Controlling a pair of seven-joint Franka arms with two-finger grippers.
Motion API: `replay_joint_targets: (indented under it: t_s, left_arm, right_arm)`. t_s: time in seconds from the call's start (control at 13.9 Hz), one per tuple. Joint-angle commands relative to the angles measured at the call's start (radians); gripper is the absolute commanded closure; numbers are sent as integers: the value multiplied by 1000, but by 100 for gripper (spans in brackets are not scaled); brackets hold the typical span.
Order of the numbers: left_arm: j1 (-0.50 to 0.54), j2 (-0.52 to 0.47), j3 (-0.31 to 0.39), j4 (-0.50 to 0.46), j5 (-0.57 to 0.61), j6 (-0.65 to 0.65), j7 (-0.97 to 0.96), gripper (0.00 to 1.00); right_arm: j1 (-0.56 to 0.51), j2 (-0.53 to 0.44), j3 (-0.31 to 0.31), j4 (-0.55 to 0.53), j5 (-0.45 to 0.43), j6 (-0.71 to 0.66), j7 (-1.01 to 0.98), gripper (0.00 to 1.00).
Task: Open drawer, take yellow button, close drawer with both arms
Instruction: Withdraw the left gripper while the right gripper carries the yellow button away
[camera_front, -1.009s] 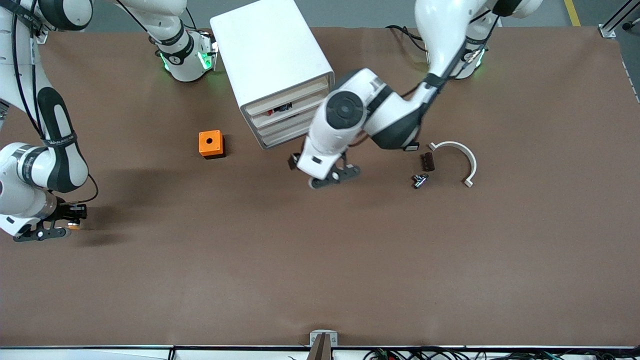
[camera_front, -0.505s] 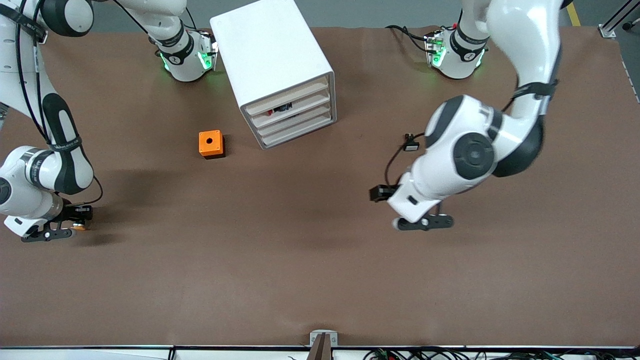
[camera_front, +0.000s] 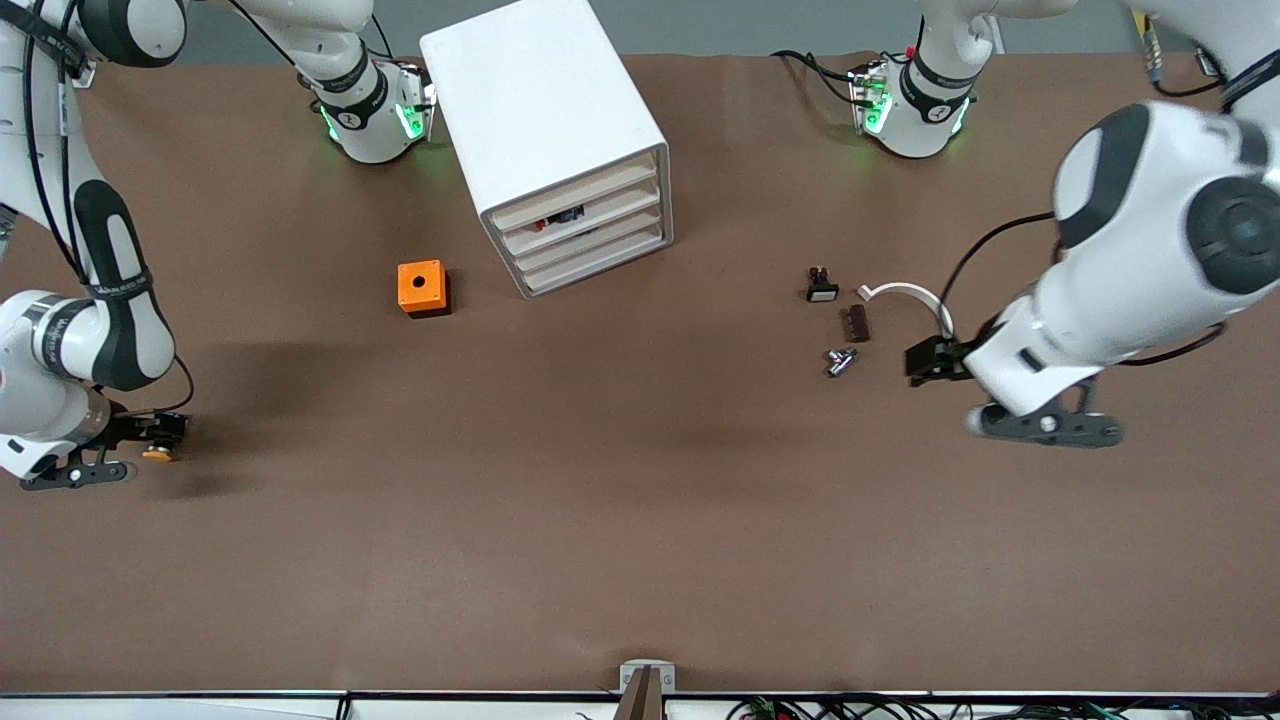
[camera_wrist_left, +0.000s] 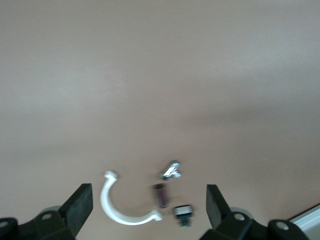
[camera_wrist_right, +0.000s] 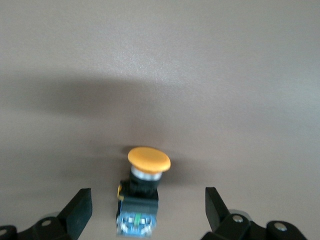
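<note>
The white cabinet (camera_front: 545, 110) stands at the robots' edge of the table. Its top drawer (camera_front: 572, 190) is open, unlike the three fronts below it. The button (camera_front: 157, 455), with an orange-yellow cap, lies on the table at the right arm's end. In the right wrist view the button (camera_wrist_right: 145, 182) lies between the open fingers (camera_wrist_right: 80, 207) without touching them. My right gripper (camera_front: 75, 470) is low beside it. My left gripper (camera_front: 1045, 425) is open and empty, over the table toward the left arm's end; the left wrist view shows the same gripper (camera_wrist_left: 150, 200).
An orange box (camera_front: 421, 287) with a round hole sits beside the cabinet. A white half ring (camera_front: 915, 293), a brown piece (camera_front: 856, 323), a metal piece (camera_front: 840, 360) and a black switch (camera_front: 822, 288) lie near the left gripper. The left wrist view shows the ring (camera_wrist_left: 117, 210) and switch (camera_wrist_left: 183, 212).
My left arm has swung away from the cabinet's front toward its own end of the table. My right gripper has drawn back slightly from the button.
</note>
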Motion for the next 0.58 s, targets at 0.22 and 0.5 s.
replay_joint_targets:
  t_s: [0.22, 0.5]
  left_arm:
    - [55, -250, 60, -184, 59, -11, 134, 0]
    - [55, -335, 71, -204, 65, -86, 29, 0]
  right_arm:
    - [58, -220, 22, -12, 135, -336, 98, 0]
    - [141, -331, 23, -12, 137, -512, 267, 0]
